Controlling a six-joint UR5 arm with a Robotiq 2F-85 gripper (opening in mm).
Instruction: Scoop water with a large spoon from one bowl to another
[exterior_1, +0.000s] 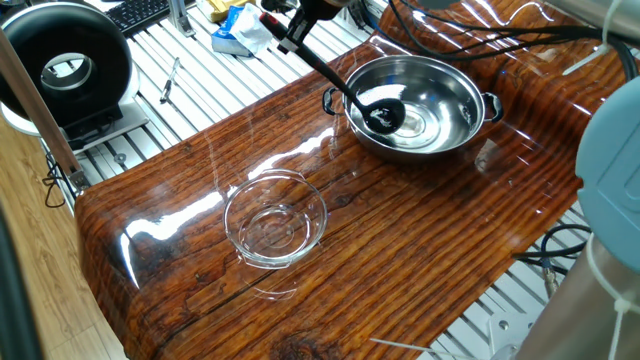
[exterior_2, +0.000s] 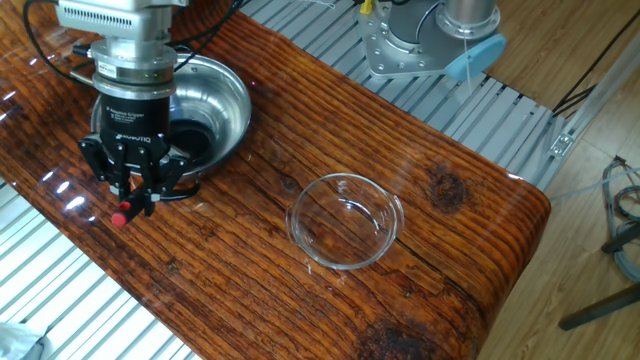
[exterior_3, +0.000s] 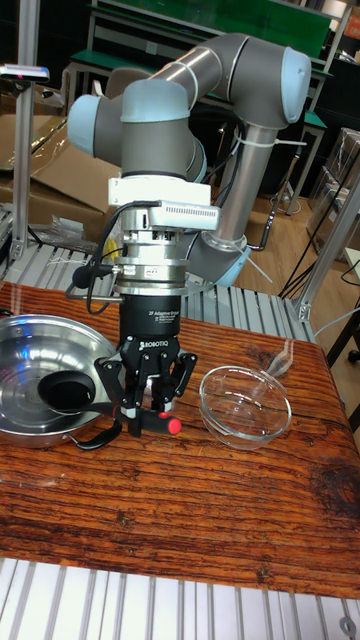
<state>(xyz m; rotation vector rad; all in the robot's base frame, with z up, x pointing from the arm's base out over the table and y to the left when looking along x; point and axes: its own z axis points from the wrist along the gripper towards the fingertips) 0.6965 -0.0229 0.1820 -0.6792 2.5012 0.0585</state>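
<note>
While the gripper clamps the ladle handle, we dip at the steel bowl's 9 o'clock, level the cup, lift slowly.

White "ROBOTIQ" lettering on black body of hand, readable in tall fixed view; smaller line of print above it too small to read. No other legible text.

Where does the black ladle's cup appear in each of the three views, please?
One fixed view: the ladle's cup lies upper centre, inside the steel bowl, left of middle.
Other fixed view: upper left, in the bowl behind the tool.
Tall fixed view: left, mid-height.
Shared landmark: the glass bowl.
</note>
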